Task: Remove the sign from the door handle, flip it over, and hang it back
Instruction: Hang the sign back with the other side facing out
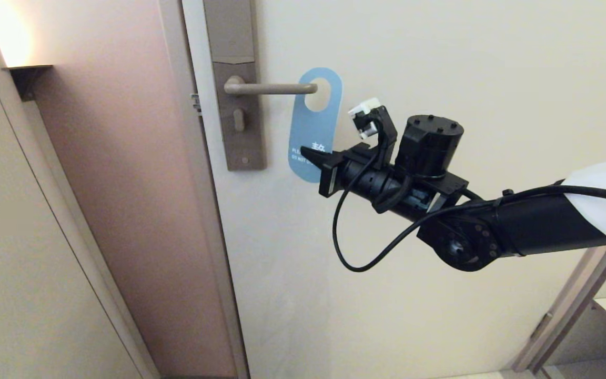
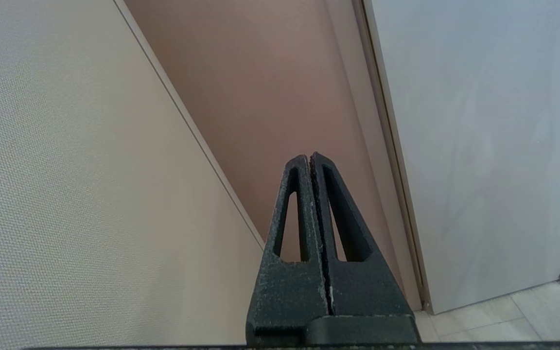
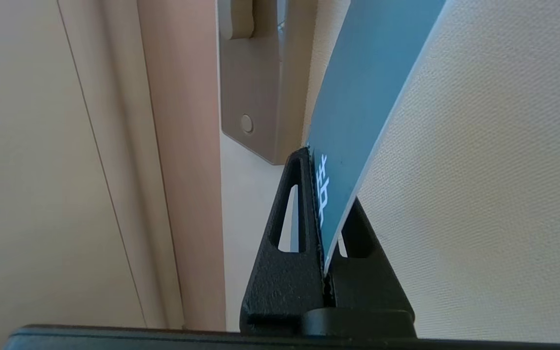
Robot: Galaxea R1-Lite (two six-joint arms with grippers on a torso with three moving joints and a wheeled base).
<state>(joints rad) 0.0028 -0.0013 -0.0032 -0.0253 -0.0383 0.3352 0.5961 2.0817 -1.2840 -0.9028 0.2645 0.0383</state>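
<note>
Left of the working gripper, on the door's edge, stands the tall lock plate (image 1: pixel 239 105), and the door handle (image 1: pixel 271 88) runs level from it toward the sign (image 1: pixel 315 123). That sign hangs with its oval hole over the free end of the handle, blue side facing out, tilted a little so that its lower rounded end swings toward the lock plate. White lettering shows near that lower end, partly covered by the gripper. The right gripper (image 1: pixel 314 156) reaches in from the right, its arm stretched across the door (image 1: pixel 440 63), and its two black fingers are pinched on the lower part of the sign, one on each face of the card. The right wrist view shows this closely: the sign (image 3: pixel 358 126) slides down between the fingers (image 3: pixel 285 272), its edge caught in the narrow slot where they meet, with the lock plate (image 3: pixel 255 97) above and beyond the fingertips and the pale door to the other side. A black cable (image 1: pixel 345 231) loops below the gripper's wrist. The left gripper (image 2: pixel 313 163) is away from the sign, its fingers pressed together on nothing, pointing toward the brownish wall panel (image 2: pixel 270 97) beside the door frame, with a strip of tiled floor (image 2: pixel 503 316) in sight.
</note>
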